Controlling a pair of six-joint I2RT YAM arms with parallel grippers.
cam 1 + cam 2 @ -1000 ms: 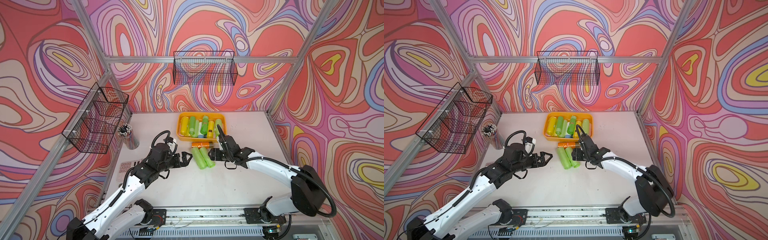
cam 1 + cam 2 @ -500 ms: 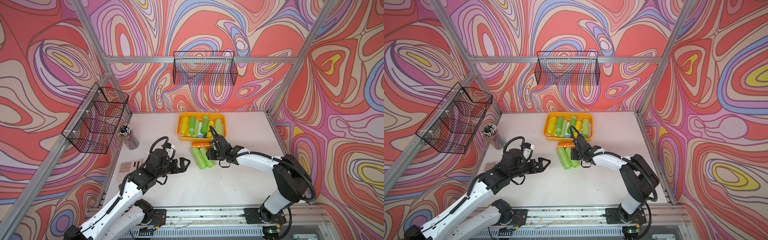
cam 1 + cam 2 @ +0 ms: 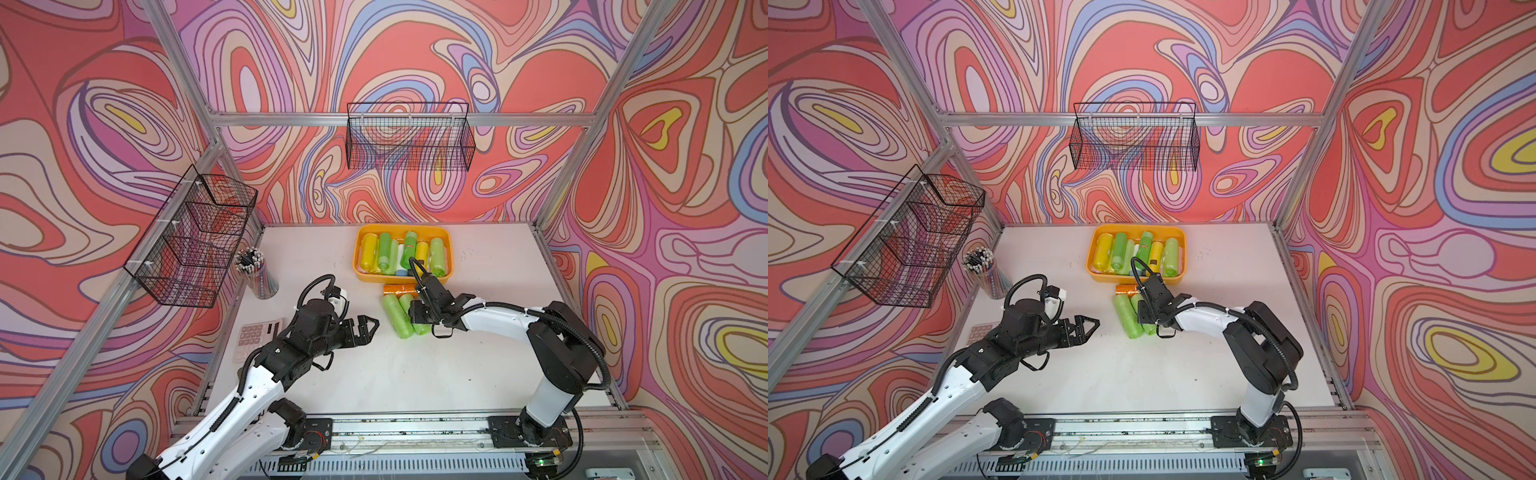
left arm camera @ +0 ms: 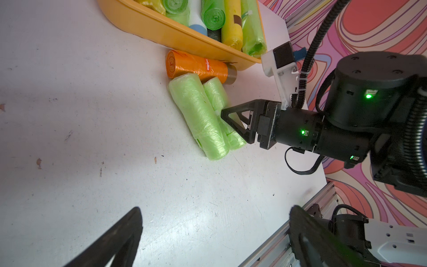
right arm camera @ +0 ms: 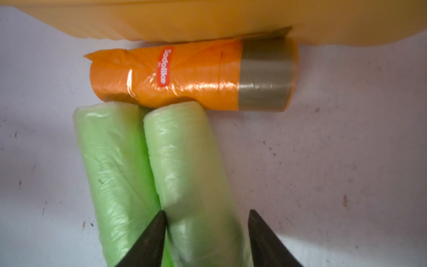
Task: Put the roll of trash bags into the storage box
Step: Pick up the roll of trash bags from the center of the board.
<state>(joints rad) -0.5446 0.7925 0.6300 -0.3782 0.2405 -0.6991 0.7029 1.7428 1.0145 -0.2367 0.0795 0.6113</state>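
Green roll [image 5: 184, 161] lying flat, long axis toward storage box [image 3: 402, 227], straddled by right end effector [image 5: 205, 211], left end effector [image 3: 370, 326] spread

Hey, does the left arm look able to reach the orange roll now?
Likely yes: the left gripper is open and empty, with bare table up to one end of the orange roll. Gripping looks tight, though, since the storage box and two green rolls crowd its sides.

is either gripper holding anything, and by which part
The left gripper is open and empty. The right gripper straddles one green roll around its middle, on the table; a firm grip cannot be told.
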